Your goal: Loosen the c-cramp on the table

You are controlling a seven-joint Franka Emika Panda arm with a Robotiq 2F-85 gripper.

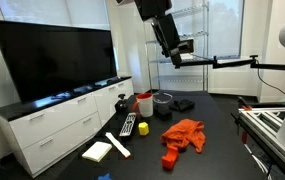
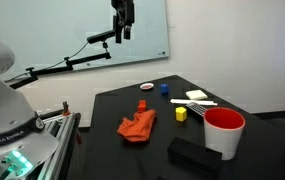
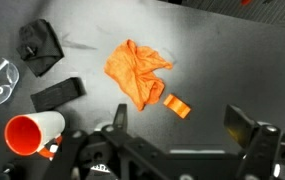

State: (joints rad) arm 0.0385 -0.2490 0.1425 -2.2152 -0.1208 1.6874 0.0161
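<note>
Nothing done yet: the fingers (image 3: 244,128) hang spread wide and empty, high above the counter (image 1: 222,130). The c-cramp (image 1: 124,101) sits untouched far below them, beside the red cup (image 1: 142,103).

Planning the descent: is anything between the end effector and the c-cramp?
Nothing visible does. The open end effector hangs high over the table; the c-cramp lies uncovered, with the black box and red cup nearby, not over it.

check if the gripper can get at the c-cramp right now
Probably yes: the gripper hangs open high above the table, and the c-cramp lies uncovered on it, apart from the orange cloth.
</note>
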